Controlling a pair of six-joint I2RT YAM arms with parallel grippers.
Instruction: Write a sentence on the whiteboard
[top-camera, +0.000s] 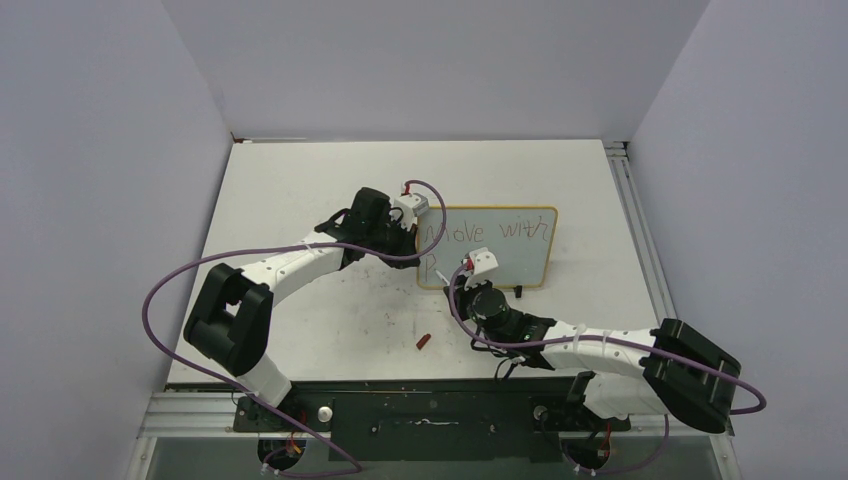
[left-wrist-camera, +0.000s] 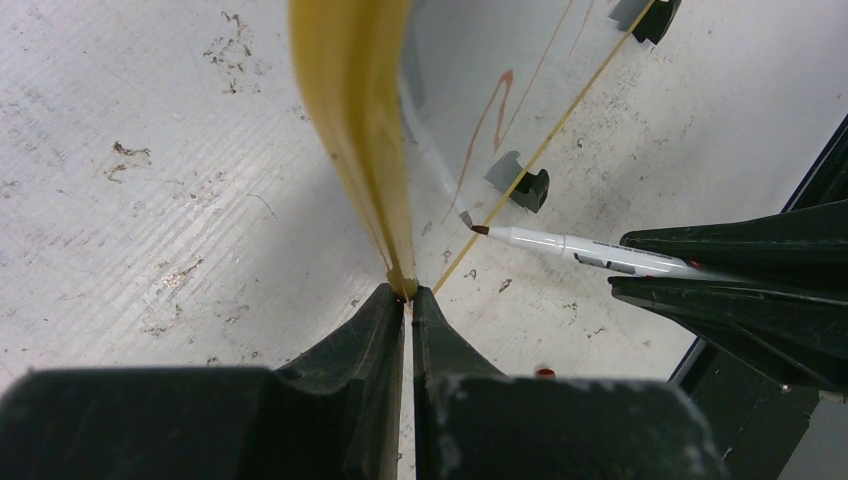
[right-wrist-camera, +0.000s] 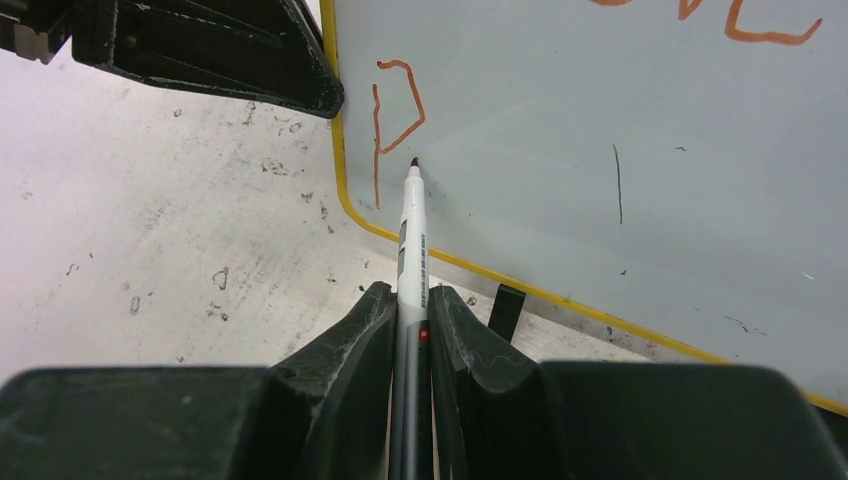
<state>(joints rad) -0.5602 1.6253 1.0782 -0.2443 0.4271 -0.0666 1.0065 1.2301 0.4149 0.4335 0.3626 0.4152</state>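
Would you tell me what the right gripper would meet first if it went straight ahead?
The marker held by the right gripper would likely reach the whiteboard first, just beside the P.

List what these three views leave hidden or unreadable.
- Top view: the sentence on the whiteboard is partly covered, its start by the left gripper.
- Right wrist view: top line cut off by the upper edge; whether the marker tip touches the board is unclear.
- Left wrist view: board nearly edge-on, lettering unreadable.
- Top view: small red item on the table, too small to identify.
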